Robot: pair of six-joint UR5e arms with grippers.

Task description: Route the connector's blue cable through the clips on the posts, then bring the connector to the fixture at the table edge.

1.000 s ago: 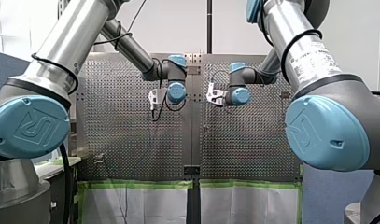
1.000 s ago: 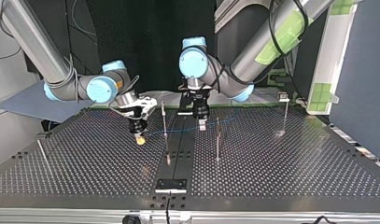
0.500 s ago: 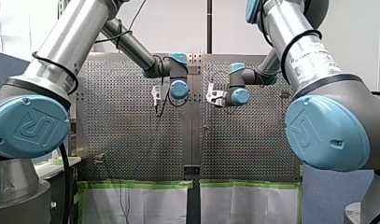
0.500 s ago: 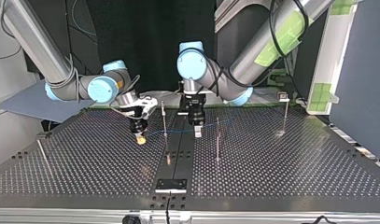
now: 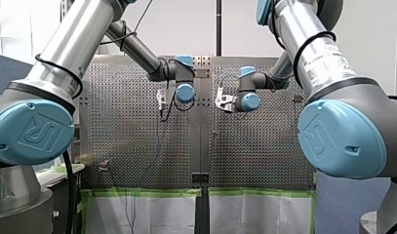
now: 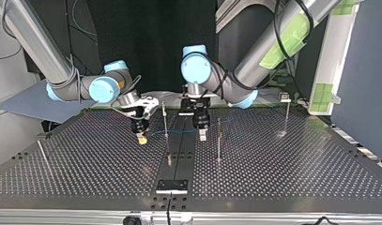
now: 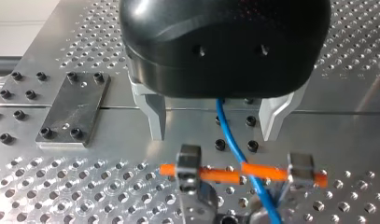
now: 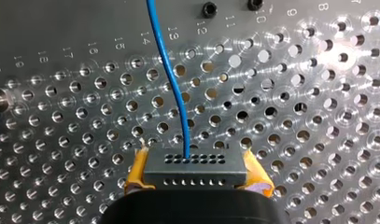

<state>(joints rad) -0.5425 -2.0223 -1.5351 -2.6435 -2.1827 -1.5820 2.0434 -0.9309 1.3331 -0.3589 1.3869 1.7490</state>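
Connector (image 8: 195, 166) in right claw (image 8: 197, 176), seemingly tight

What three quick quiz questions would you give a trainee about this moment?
1. True or false: my right gripper is open and empty.
2. In the left wrist view, the blue cable runs: A) between the open fingers of my left gripper; B) outside both fingers; C) out of sight.
3. Fill in: the bar ahead of my left gripper is coloured ____.

Key: 1 false, it is shut on the connector; 2 A; 3 orange.
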